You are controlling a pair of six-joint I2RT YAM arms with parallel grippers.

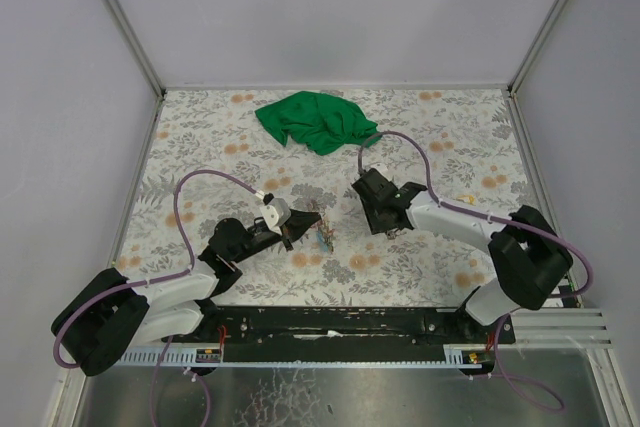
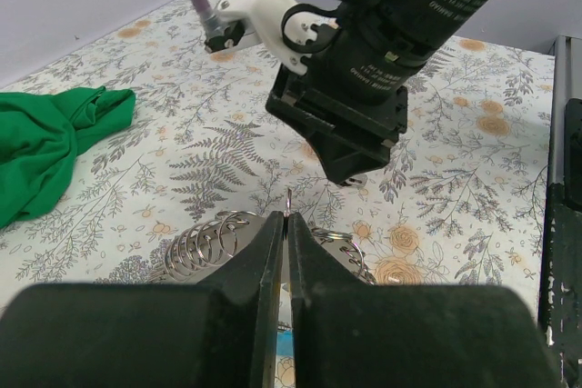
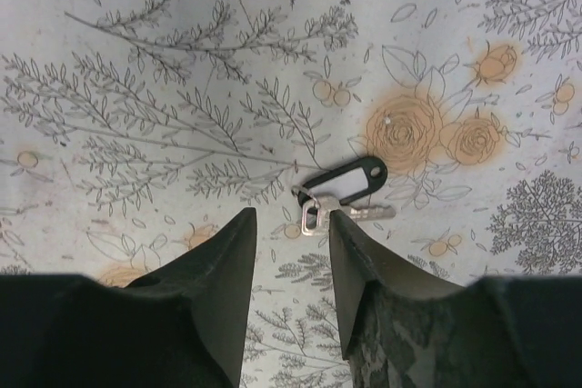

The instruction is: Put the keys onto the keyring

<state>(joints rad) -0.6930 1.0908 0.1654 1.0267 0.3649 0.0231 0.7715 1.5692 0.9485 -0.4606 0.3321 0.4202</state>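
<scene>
- The left fingers [image 2: 273, 235] are pressed together on a thin wire of the keyring [image 2: 214, 244]. Its coiled loops fan out to either side, well above the table [image 2: 473, 224].
- A sliver of light blue shows beneath them; I cannot tell what it is.
- The right fingers [image 3: 244, 226] stand partly apart and empty. They are poised over the dark-tagged key [image 3: 344, 184], which lies flat on the table with its small ring and blade just beyond the gap.
- To pick it up well, centre the gap on the tag rather than the thin blade. Come down until the tips meet the table, then close — flat metal will likely slip.
- Hold the keyring steady meanwhile.
</scene>
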